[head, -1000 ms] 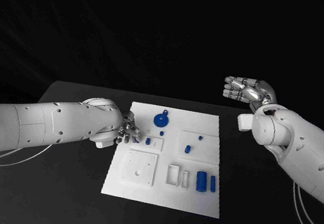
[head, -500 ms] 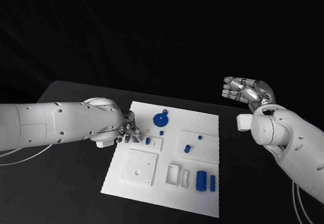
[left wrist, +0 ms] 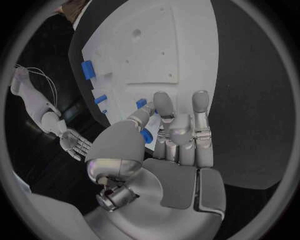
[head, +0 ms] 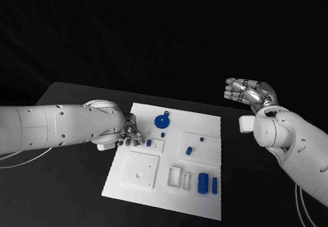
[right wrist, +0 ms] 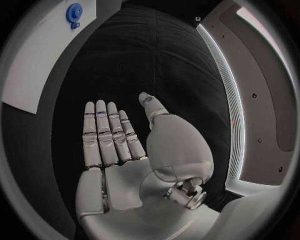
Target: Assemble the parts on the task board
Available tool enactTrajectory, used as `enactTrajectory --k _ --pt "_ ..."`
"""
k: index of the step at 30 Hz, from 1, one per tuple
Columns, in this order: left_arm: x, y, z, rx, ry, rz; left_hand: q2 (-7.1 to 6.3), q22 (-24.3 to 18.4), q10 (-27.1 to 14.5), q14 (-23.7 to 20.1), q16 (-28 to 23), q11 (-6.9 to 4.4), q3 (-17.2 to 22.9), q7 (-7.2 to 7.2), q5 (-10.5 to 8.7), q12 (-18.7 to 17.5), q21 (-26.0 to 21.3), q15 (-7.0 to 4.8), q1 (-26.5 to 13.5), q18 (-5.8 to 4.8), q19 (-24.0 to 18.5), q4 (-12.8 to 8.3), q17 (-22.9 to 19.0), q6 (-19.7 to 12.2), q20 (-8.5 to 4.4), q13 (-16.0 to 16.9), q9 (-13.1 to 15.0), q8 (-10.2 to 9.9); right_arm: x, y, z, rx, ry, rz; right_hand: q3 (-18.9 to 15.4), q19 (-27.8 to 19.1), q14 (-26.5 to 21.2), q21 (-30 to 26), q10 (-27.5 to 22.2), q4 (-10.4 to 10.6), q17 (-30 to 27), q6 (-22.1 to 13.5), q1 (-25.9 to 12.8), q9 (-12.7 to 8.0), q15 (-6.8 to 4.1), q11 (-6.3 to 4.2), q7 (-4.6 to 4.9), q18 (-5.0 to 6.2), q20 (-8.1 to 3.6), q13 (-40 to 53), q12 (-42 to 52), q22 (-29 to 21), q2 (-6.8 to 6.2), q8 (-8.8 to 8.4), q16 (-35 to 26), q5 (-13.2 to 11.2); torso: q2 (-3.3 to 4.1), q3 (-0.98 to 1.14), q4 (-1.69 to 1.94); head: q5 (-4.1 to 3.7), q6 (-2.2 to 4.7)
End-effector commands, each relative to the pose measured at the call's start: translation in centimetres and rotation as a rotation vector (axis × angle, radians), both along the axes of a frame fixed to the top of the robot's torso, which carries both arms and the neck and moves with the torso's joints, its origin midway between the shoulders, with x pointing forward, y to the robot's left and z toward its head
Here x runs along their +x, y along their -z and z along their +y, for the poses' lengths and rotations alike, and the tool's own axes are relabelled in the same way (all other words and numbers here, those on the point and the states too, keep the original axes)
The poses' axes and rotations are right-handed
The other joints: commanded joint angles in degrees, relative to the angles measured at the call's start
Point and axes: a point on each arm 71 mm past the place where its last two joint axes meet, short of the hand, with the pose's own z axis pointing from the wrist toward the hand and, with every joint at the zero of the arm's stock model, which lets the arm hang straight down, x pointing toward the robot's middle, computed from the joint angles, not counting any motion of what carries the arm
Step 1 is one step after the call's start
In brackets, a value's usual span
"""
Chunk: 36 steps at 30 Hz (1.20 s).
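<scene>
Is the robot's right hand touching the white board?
No, the right hand is raised with flat fingers beyond the table's far edge, well away from the task board.

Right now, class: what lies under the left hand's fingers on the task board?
In the left wrist view, the left hand sits over the task board, its fingers around a small blue part. Most of that part is covered by the fingers, so its shape and seating cannot be told.

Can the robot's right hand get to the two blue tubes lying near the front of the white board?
Probably yes. The right hand is open and holds nothing, raised beyond the table. The two blue tubes lie on its side of the white board, nothing covering them.
</scene>
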Motion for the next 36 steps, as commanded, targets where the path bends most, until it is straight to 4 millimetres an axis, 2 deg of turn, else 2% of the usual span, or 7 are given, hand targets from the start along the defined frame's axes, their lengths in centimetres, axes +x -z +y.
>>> enactTrajectory --k 1,2,4,14,25,30,36 --pt "-0.4 0.7 0.0 0.021 0.013 0.034 -1.41 1.08 1.13 0.16 0.09 -1.47 -2.66 -3.41 1.22 0.02 -0.22 -0.4 -0.1 0.9 0.2 1.54 -0.1 4.01 0.13 -0.11 0.19 0.17 0.0 0.0 0.1 -0.001 -0.014 -0.004 0.0 -0.32 -0.37 -0.26 -0.36 0.1 -0.07 0.0 -0.26 -0.06 -0.18 -0.03 0.03 -0.77 -0.06 -0.07 -0.16 -0.08 0.13 -0.19 -0.1 0.32 -0.01 0.01 0.03 -0.05 -0.04" --pt "-0.4 0.7 0.0 0.022 0.012 0.034 -0.53 1.07 1.12 0.17 0.07 -1.63 -7.61 -3.43 4.1 0.09 -0.3 -0.45 0.68 0.85 0.22 2.46 -0.1 4.17 0.13 -0.17 0.39 0.18 0.0 0.0 0.1 -0.001 -0.013 -0.004 -0.01 -0.32 -0.38 -0.26 -0.37 0.1 -0.07 -0.01 -0.27 -0.06 -0.17 -0.03 0.03 -0.77 -0.06 -0.07 -0.16 -0.08 0.13 -0.19 -0.1 0.32 -0.01 0.0 0.04 -0.03 -0.07" --pt "-0.3 0.7 0.1 0.025 0.011 0.033 0.12 1.08 1.1 0.19 0.1 -1.58 -10.62 -3.52 3.35 0.16 -0.38 -0.45 2.06 0.86 0.25 2.73 -0.05 3.92 0.11 -0.22 0.26 0.04 0.0 0.0 0.1 -0.001 -0.013 -0.004 -0.06 -0.35 -0.42 -0.27 -0.42 0.11 -0.07 -0.16 -0.29 -0.07 -0.15 0.0 0.05 -0.77 -0.05 -0.07 -0.17 -0.09 0.11 -0.2 -0.11 0.36 -0.01 0.0 0.04 -0.03 -0.08" --pt "-0.2 0.6 0.6 0.032 0.004 0.02 -3.79 1.1 1.12 0.08 0.06 -1.54 -13.81 -3.57 0.82 0.18 -0.57 -0.48 4.43 0.83 0.29 6.07 0.03 4.25 0.11 -0.5 -0.14 0.1 -0.1 0.2 0.0 -0.002 -0.011 -0.001 -0.1 -0.37 -0.46 -0.27 -0.46 0.06 -0.08 -0.33 -0.26 -0.08 -0.13 0.02 0.08 -0.77 -0.04 -0.07 -0.17 -0.08 0.08 -0.21 -0.12 0.47 -0.01 0.02 0.04 -0.21 -0.08" --pt "-0.6 0.5 1.0 0.008 0.013 0.02 -12.65 0.98 1.07 -0.81 -1.67 -1.2 -11.23 -3.03 -4.25 -1.13 -1.44 -0.54 9.1 0.43 -0.12 15.01 -2.07 3.24 -0.24 -1.62 -0.78 -0.01 -0.2 0.3 -0.3 -0.004 -0.007 0.002 -0.2 -0.39 -0.48 -0.27 -0.48 -0.14 -0.07 -0.4 -0.1 -0.08 -0.08 0.03 0.09 -0.75 -0.03 -0.07 -0.16 -0.08 0.02 -0.22 -0.11 0.45 -0.04 -0.09 0.09 -0.4 0.21" --pt "-1.5 0.3 1.1 -0.042 0.023 0.046 -12.24 0.86 0.34 -3.07 -5.1 -0.52 -11.89 -1.39 -3.88 -3.85 -2.66 -0.44 10.88 -0.07 -0.95 13.07 -7.18 -2.31 -0.54 -2.03 -5.44 -0.25 -0.3 0.6 -0.7 -0.014 -0.008 0.005 0.22 -0.34 -0.4 -0.24 -0.4 -1.04 -0.07 -0.05 0.66 -0.06 -0.07 -0.01 0.07 -0.74 -0.04 -0.08 -0.18 -0.08 -0.09 -0.19 -0.09 0.33 -0.09 -0.15 0.13 -0.6 0.45" --pt "-2.2 -0.9 1.3 -0.116 0.042 0.059 -10.2 0.69 -1.58 -5.33 -6.01 0.36 -13.27 0.47 0.41 -6.03 -5.01 0.17 12.93 -0.32 -1.87 7.91 -9.23 -6.95 -0.15 -1.16 -15.78 -0.3 -0.7 0.7 -0.6 -0.07 -0.069 -0.023 3.23 2.91 3.71 1.23 0.45 -4.75 0.0 3.28 1.49 0.12 -1.61 -0.5 -0.17 -0.13 -1.34 -0.11 -0.27 0.16 -0.1 -0.03 1.24 0.18 -0.06 -0.15 0.08 -0.49 1.03"
